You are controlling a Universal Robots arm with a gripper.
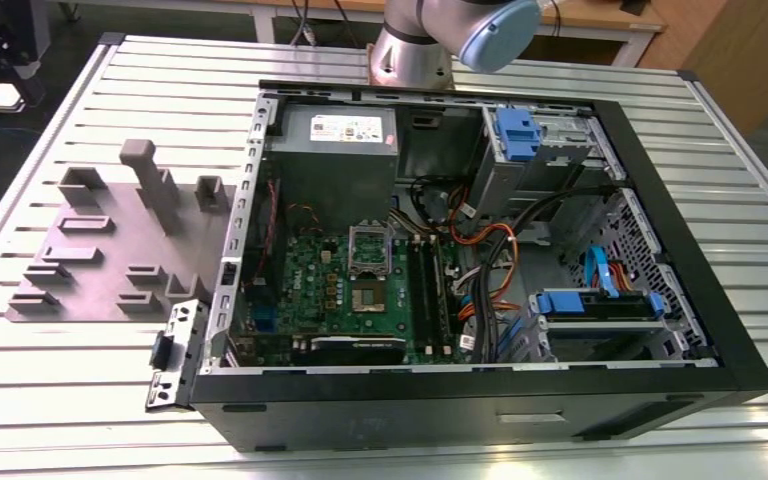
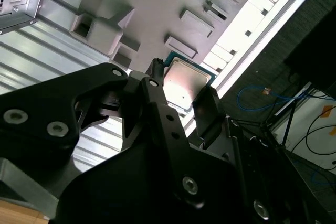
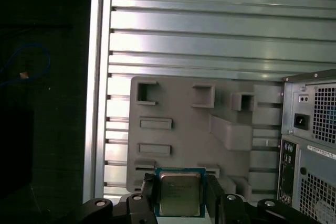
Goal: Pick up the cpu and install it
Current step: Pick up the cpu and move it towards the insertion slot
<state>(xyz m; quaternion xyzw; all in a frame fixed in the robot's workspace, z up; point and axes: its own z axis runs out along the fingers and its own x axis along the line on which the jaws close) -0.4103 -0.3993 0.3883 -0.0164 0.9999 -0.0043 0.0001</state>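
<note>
Case: open black metal computer case (image 1: pixel 464 415) holds green circuit board (image 1: pixel 317 275)
Cpu: small silvery square cpu (image 3: pixel 179 195) clenched between black pincer (image 3: pixel 180 184) fingers

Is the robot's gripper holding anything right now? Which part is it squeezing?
Yes. The gripper holds the cpu. Its fingers pinch the chip's two opposite side edges, leaving the silvery top uncovered.
</note>
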